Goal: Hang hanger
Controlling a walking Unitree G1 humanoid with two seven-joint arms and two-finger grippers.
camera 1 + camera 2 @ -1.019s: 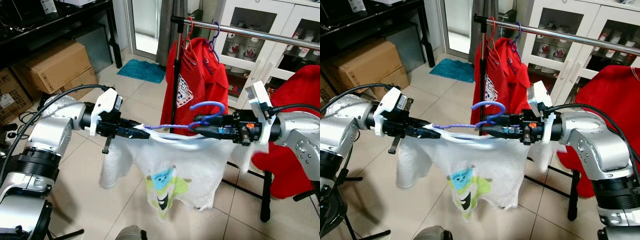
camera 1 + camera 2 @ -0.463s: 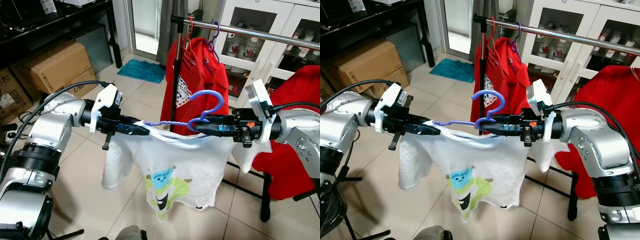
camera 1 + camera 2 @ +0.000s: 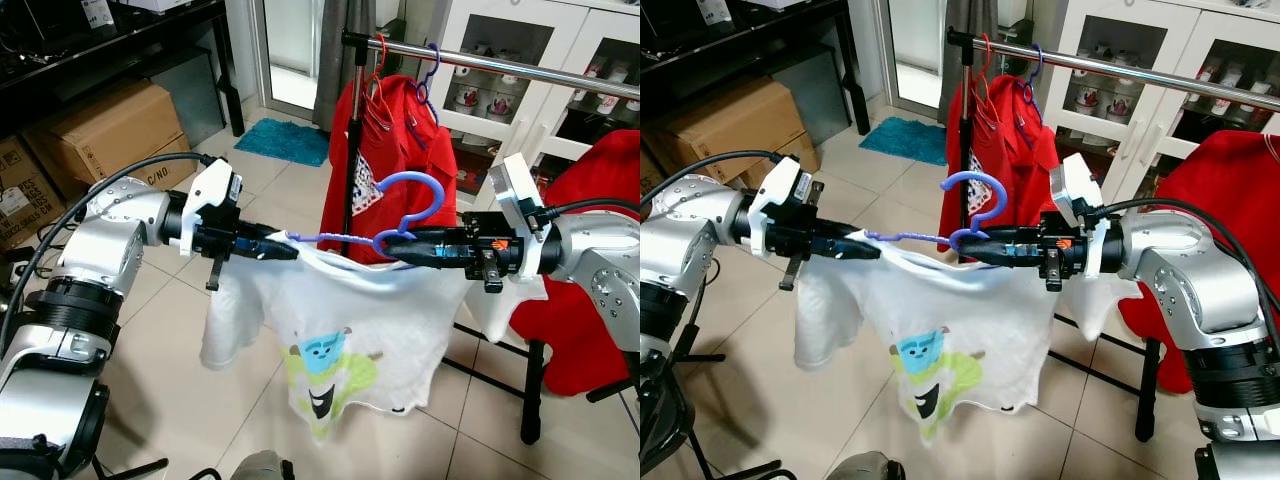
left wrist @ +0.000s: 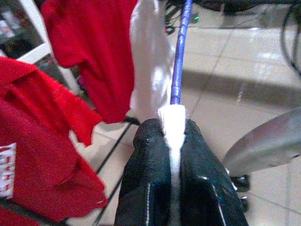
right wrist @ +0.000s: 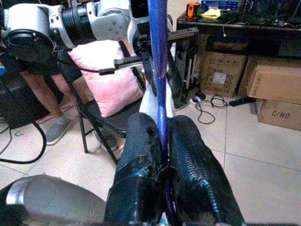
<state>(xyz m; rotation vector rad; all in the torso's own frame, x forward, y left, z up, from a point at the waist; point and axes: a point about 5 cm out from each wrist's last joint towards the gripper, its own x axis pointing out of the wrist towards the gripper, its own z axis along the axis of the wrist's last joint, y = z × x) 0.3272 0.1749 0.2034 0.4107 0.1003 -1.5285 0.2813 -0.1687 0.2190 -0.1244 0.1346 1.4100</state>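
Observation:
A blue hanger [image 3: 405, 200] carries a white T-shirt [image 3: 330, 330] with a cartoon print, held level between my two arms. My left gripper [image 3: 283, 248] is shut on the hanger's end and the shirt's shoulder [image 4: 172, 123]. Closed on the hanger's neck below its hook is my right gripper [image 3: 392, 245], with the blue wire [image 5: 158, 56] running between its fingers [image 5: 141, 155]. The chrome clothes rail [image 3: 500, 62] crosses behind and above the hook, with red shirts [image 3: 400, 160] on hangers at its left end.
The rail's black stand [image 3: 528, 390] rises at the rail's left end beside a red garment [image 3: 590, 270]. White glass-door cabinets [image 3: 560, 70] stand behind the rail. Cardboard boxes [image 3: 110, 135] sit under a dark table at the left. A teal mat [image 3: 285, 140] lies on the tiled floor.
Both grippers have kept the hanger and shirt at about the same height. The hook, lying flat a second ago, now stands more upright.

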